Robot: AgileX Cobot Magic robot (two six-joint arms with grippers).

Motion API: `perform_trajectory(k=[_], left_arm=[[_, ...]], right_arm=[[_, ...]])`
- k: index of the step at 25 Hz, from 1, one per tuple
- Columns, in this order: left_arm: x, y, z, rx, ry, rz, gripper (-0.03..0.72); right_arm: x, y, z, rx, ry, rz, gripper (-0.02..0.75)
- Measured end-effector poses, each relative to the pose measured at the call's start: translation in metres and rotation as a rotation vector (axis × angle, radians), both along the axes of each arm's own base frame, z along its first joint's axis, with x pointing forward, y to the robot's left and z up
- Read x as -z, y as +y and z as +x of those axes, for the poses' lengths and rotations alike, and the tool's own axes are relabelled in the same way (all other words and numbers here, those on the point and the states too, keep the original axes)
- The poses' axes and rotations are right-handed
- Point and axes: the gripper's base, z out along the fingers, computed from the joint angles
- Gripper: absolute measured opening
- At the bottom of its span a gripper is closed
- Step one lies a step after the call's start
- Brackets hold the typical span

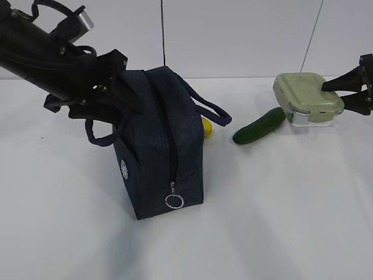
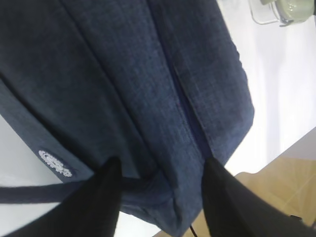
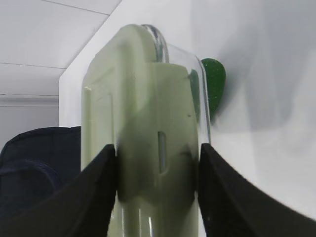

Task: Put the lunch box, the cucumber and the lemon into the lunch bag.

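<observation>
1. White matte counter (image 1: pixel 280 221), plain white wall behind; nothing is in the bag yet.
2. Lunch bag (image 1: pixel 157 146): soft navy fabric, zipper along top; likely sags. Left gripper (image 2: pixel 160 197) fingers, about half open, straddle its end; firm grip not certain.
3. Lemon (image 1: pixel 206 128): small, round, may roll; behind bag.
4. Cucumber (image 1: pixel 259 126): smooth, firm; grasp mid-length.
5. Lunch box (image 3: pixel 148 143): rigid glass, sage lid, probably heavy and slippery. Right gripper (image 3: pixel 158 192) fingers clamp lid and base.

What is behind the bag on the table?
A lemon peeks out behind the bag; only its yellow edge shows. The bag covers the rest.
</observation>
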Motion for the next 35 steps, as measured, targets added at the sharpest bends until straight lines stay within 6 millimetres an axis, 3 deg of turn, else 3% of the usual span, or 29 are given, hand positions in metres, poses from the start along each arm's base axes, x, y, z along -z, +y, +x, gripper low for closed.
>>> perform_trajectory(k=[6, 14, 20, 23, 29, 35], left_arm=[[0.0044, -0.0045, 0.0036, -0.032, 0.040, -0.057, 0.363], [0.0035, -0.0054, 0.0048, -0.049, 0.039, -0.077, 0.067], [0.0033, -0.0051, 0.0057, -0.055, 0.030, -0.076, 0.018], [0.0032, -0.0050, 0.0063, -0.060, 0.026, -0.076, 0.057], [0.0017, -0.0061, 0.0072, -0.076, 0.029, -0.101, 0.387], [0.0078, -0.0084, 0.0105, -0.094, 0.057, -0.121, 0.439]], right_arm=[[0.0000, 0.0000, 0.0000, 0.000, 0.000, 0.000, 0.372], [-0.0013, 0.0001, 0.0009, 0.010, -0.006, 0.015, 0.372], [-0.0017, 0.0001, 0.0012, 0.013, -0.008, 0.019, 0.372], [-0.0017, 0.0001, 0.0012, 0.013, -0.008, 0.019, 0.372], [-0.0017, 0.0001, 0.0012, 0.013, -0.008, 0.019, 0.372], [-0.0020, 0.0002, 0.0014, 0.015, -0.010, 0.023, 0.372]])
